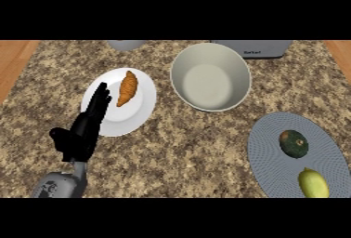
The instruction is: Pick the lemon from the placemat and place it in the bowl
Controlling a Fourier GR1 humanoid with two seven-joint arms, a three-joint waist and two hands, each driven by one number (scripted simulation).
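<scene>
A yellow lemon [313,183] lies on the round grey placemat [270,153] at the lower right, near the view's lower edge. A dark green squash [293,143] sits on the same mat just above it. The large white bowl [210,76], with nothing in it, stands at the upper middle. My left hand [86,128] is at the lower left, open with fingers straight and pointing up over the rim of a white plate. It holds nothing. The right hand does not show.
A white plate [140,109] with a croissant [127,88] stands left of the bowl. A grey toaster [255,48] and a grey cup [126,44] sit at the back edge. Wooden strips border the granite counter [185,148] on both sides.
</scene>
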